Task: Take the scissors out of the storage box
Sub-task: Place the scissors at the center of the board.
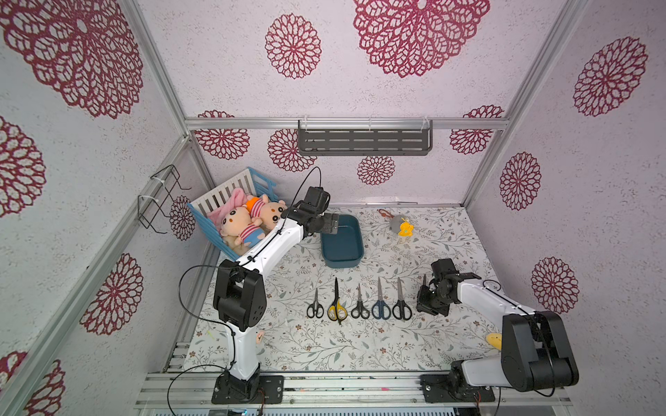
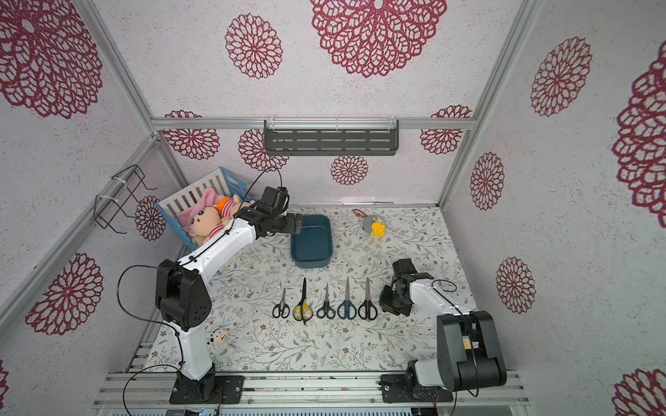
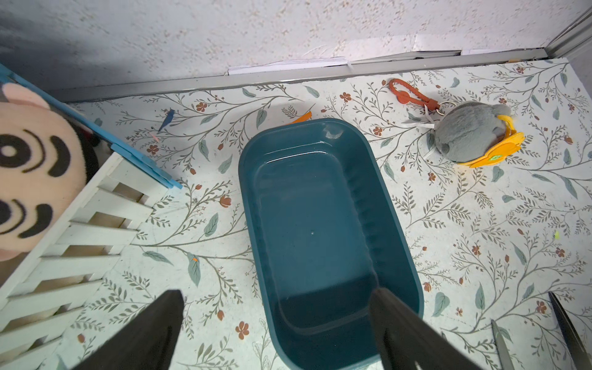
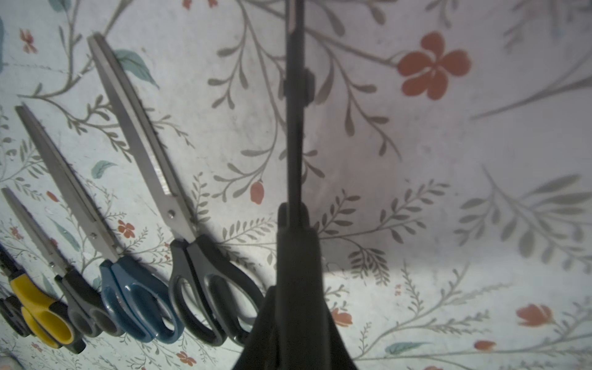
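My left end effector (image 1: 331, 223) gapes released above the box (image 1: 342, 248) rim, crate (image 1: 220, 198) beside it; my right end effector (image 1: 425, 293) grasps scissors (image 4: 294, 128), five pairs (image 1: 359, 295) alongside.

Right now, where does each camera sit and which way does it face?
Top views: high over the arm bases, facing down toward the back wall; both show left arm, right arm, floral-print table.
Left wrist: above the empty dark teal plastic storage box, facing the back wall; open jaws show.
Right wrist: low, looking along a pair of scissors in shut jaws.
Shared: row of five steel-bladed scissors, top and right wrist.
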Controlling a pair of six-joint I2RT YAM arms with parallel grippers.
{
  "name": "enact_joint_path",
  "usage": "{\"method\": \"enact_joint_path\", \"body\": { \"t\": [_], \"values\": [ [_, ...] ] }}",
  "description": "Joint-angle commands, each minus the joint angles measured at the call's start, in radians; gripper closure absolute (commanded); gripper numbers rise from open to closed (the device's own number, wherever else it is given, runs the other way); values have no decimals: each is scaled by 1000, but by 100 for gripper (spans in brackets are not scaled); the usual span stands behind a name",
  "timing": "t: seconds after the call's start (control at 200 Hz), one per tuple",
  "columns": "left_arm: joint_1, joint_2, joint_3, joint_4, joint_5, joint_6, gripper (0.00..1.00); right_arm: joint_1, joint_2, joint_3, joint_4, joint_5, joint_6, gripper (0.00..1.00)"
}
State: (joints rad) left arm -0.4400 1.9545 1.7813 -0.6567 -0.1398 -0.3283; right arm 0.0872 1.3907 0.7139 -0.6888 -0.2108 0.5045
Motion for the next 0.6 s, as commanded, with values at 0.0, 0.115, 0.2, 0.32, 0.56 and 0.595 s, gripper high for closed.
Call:
{"method": "enact_joint_path", "body": {
  "t": [0.0,0.115,0.2,0.32,0.56,0.595],
  "values": [
    [11,-50,-3,-2,5,16,3,0,-15,-2,47,-1,-19,87],
    [13,-60,-14,-1,5,13,3,0,-14,-7,34,12,-24,83],
    [15,-67,-22,3,0,9,3,0,-19,-5,12,35,-24,76],
    [17,-70,-36,14,6,-1,3,0,-19,-5,-16,62,-29,67],
    [17,-68,-42,23,17,-21,3,-2,-27,36,-80,163,-26,52],
    [17,-69,-40,24,18,-21,3,-3,-27,45,-89,176,-30,51]
  ]
}}
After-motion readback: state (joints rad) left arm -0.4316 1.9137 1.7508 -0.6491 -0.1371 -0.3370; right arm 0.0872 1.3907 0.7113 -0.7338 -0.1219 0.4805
